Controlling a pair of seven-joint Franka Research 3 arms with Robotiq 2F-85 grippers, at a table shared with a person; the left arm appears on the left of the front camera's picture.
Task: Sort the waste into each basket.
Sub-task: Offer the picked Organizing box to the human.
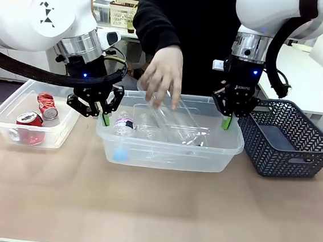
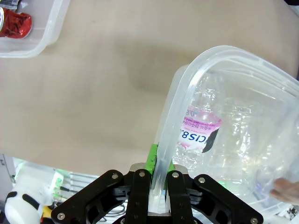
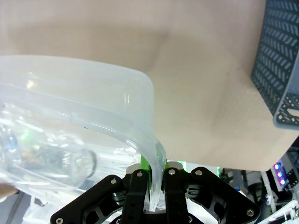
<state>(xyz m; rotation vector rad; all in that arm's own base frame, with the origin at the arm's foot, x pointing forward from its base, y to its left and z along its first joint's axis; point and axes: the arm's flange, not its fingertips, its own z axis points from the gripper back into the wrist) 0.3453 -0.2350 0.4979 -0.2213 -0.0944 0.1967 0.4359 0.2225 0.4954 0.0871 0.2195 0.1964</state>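
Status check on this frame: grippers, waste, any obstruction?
Left gripper and right gripper shut on middle basket rim. Cans in left basket. Person's hand lowering a bottle into middle basket.

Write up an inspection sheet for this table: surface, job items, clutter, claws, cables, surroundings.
Surface: tan tabletop, bare in front.
Job's things: two red aluminium cans lie in the smaller clear plastic tub on the robot's left; clear plastic bottles fill the large clear tub in the middle, one with a pink label.
Clutter: dark grey lattice basket on the right; its floor looks empty.
Claws: left claw and right claw each pinch the large tub's rim at opposite ends.
Cables: black cable along the right arm.
Surroundings: a person's hand reaches into the large tub.
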